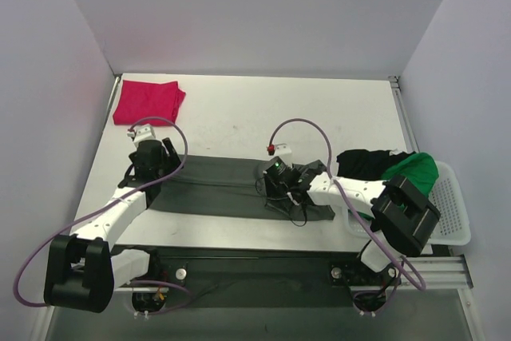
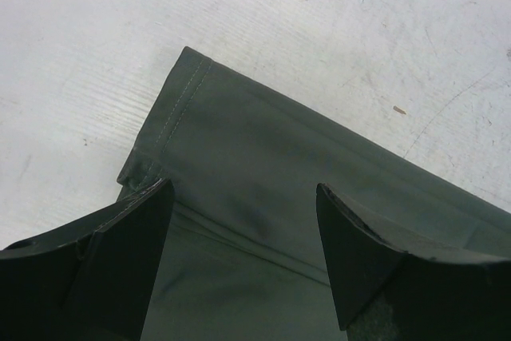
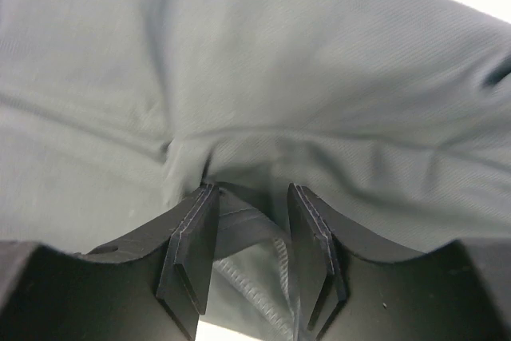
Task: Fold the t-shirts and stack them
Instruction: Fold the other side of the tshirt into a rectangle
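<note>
- Now the grey-green shirt [image 1: 215,185] lies as a long flat strip across the near surface [image 1: 319,117], one arm at each end
- The left hand [image 2: 243,193] hangs wide over the hemmed corner, holding nothing; it should pinch both layers there
- The right hand [image 3: 249,197] is narrow around a ridge of cloth; I cannot tell whether it grips
- Lift both ends level, so the fold lands square
- Only the top view shows the folded red shirt [image 1: 146,101] at the far left and the black shirt [image 1: 363,164] and green shirt [image 1: 411,172] at the basket [image 1: 451,213]; only the wrist views show hem and ridge
</note>
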Robot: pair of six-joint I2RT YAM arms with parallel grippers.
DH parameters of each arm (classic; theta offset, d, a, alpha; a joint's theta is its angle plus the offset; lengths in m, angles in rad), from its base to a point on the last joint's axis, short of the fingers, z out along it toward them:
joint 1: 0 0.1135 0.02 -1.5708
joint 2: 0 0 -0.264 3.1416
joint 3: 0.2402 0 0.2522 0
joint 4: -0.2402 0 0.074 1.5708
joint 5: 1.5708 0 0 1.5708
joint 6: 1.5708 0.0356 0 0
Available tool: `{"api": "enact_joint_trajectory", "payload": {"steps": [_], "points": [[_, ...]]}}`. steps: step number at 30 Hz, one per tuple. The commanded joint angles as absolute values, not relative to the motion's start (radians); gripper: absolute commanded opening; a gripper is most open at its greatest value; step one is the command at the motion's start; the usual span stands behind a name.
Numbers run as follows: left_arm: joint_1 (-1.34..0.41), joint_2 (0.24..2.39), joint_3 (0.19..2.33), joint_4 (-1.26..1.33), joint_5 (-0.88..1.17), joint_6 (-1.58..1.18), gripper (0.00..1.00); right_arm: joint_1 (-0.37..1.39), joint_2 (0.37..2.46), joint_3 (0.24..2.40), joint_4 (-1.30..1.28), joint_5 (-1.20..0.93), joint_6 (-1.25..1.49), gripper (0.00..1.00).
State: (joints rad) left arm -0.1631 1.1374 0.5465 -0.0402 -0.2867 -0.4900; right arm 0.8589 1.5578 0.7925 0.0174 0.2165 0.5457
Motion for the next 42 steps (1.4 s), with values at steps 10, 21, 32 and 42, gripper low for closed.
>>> {"api": "enact_joint_trajectory", "payload": {"steps": [10,21,32,42], "points": [[-0.169,1.155,0.568,0.015,-0.288,-0.488,0.83,0.957,1.523,0.821,-0.093,0.215,0.611,0.40],[-0.187,1.285,0.647,0.052,-0.258,-0.495,0.83,0.844,1.422,0.845,-0.160,0.247,0.557,0.45],[-0.178,1.523,0.738,0.150,-0.137,-0.563,0.84,0.534,1.492,0.916,-0.193,0.268,0.488,0.49],[-0.100,1.568,0.695,0.195,-0.094,-0.589,0.84,0.431,1.606,0.946,-0.201,0.284,0.465,0.47]]}}
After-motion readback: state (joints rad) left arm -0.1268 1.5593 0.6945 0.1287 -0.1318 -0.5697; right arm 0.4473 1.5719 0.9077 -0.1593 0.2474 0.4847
